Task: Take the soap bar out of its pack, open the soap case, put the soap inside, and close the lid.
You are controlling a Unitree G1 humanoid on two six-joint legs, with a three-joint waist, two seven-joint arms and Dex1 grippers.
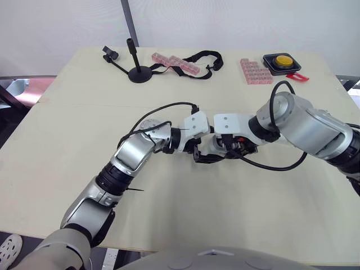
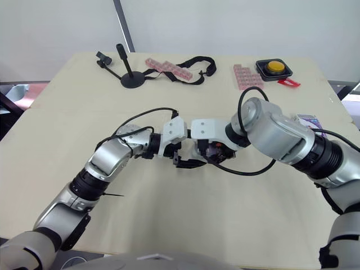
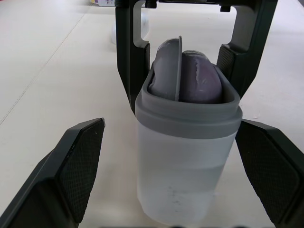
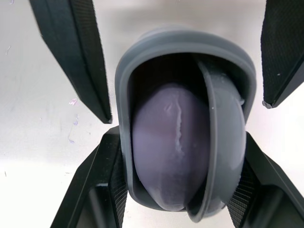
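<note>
The soap case (image 3: 187, 156) is a translucent tub with a grey rim, held at mid-table between my two grippers. The purple soap bar (image 4: 166, 147) sits inside it. A grey inner piece is tilted beside the soap in the mouth, and the case is not closed. My right gripper (image 4: 179, 137) is shut on the case's rim end, one finger on each side. Around the case's body, my left gripper (image 3: 171, 126) is open, and its left finger (image 3: 71, 180) is clear of the wall. From the head, both grippers (image 1: 205, 149) meet and cover the case.
At the far side of the table stand a black stand (image 1: 139, 73), pink packs (image 1: 174, 63), a black strap (image 1: 205, 56), a pink tray (image 1: 256, 71) and a yellow button box (image 1: 284, 61). A small white and purple pack (image 2: 308, 120) lies at the right edge.
</note>
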